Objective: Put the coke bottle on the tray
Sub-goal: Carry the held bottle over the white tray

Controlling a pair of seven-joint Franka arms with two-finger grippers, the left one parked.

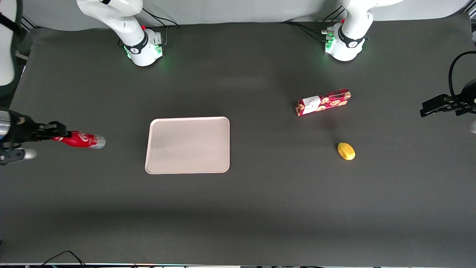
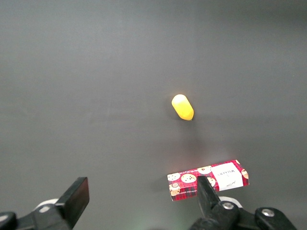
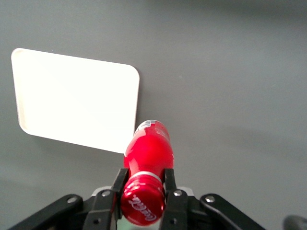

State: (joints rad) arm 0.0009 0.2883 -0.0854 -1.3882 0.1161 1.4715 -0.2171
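The coke bottle [image 1: 82,140] is a small red bottle with a red cap and a silvery base. It is held about upright, its base pointing down toward the table. My right gripper [image 1: 55,131] is at the working arm's end of the table, shut on the bottle's neck just under the cap. In the right wrist view the gripper [image 3: 144,179] clamps the neck of the bottle [image 3: 147,146] between both fingers [image 3: 119,181]. The pale beige tray [image 3: 72,103] lies flat a short way from the bottle, with nothing on it.
A long red biscuit box [image 1: 323,101] and a yellow lemon-like item [image 1: 346,151] lie toward the parked arm's end of the table. Both show in the left wrist view, the box [image 2: 208,179] and the yellow item [image 2: 183,107]. Dark mat covers the table.
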